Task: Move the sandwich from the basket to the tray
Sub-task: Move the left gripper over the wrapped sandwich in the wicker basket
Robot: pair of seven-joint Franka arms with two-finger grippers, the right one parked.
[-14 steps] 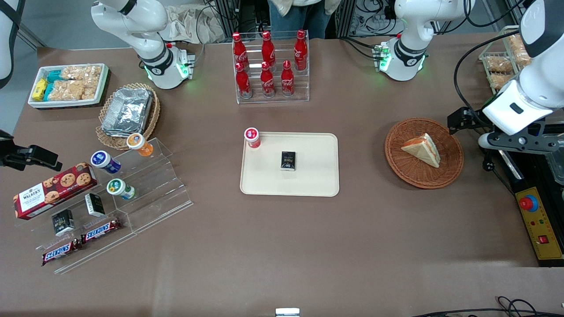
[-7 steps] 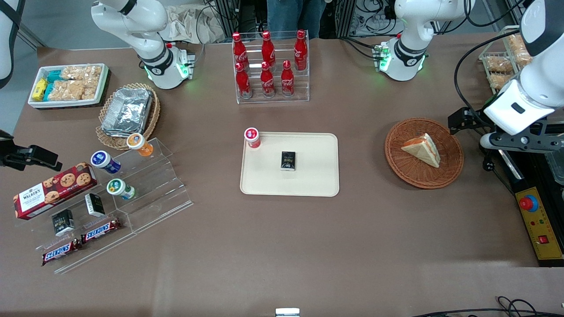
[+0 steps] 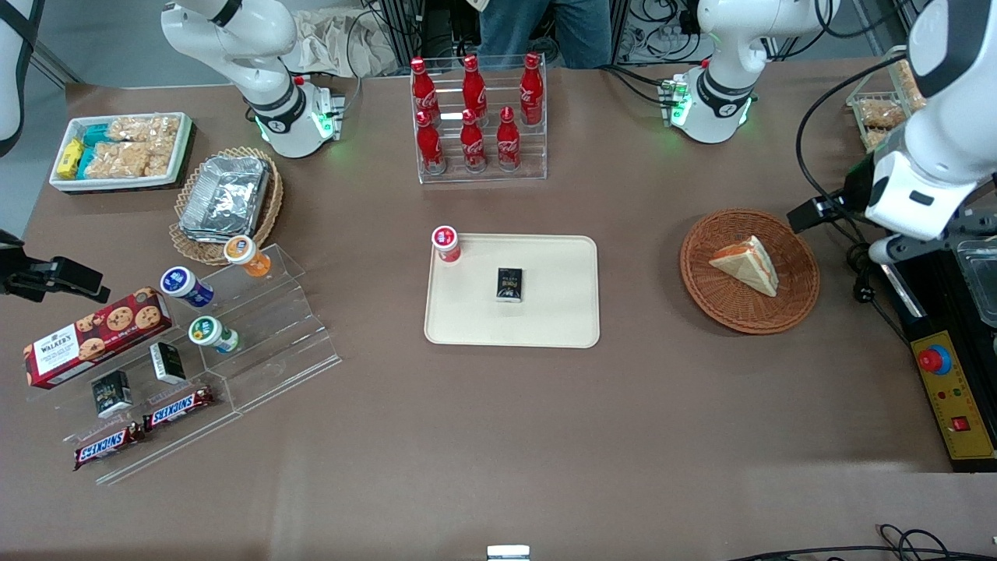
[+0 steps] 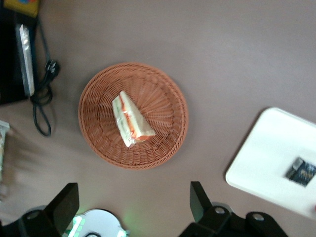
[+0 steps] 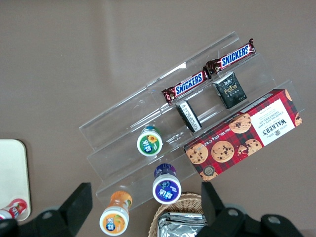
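The sandwich (image 3: 748,263), a white wedge with an orange-red edge, lies in the round reddish-brown basket (image 3: 695,274) toward the working arm's end of the table. The cream tray (image 3: 561,312) sits mid-table. My gripper (image 3: 886,249) hangs high beside the basket, at the table's end, apart from both. In the left wrist view the sandwich (image 4: 131,120) rests in the basket (image 4: 98,131), and the gripper (image 4: 131,205) is open with a white robot arm's base showing between its fingers (image 4: 197,200), beyond them on the table. A corner of the tray (image 4: 261,158) shows there too.
A small black box (image 3: 509,284) lies on the tray and a red-capped can (image 3: 445,243) stands at its corner. A rack of cola bottles (image 3: 475,117) stands farther from the camera. A control box (image 3: 954,397) and cables (image 3: 861,280) lie at the working arm's end.
The left arm's wrist has shifted slightly away from the camera and turned a little. The sandwich, basket and tray have not moved.
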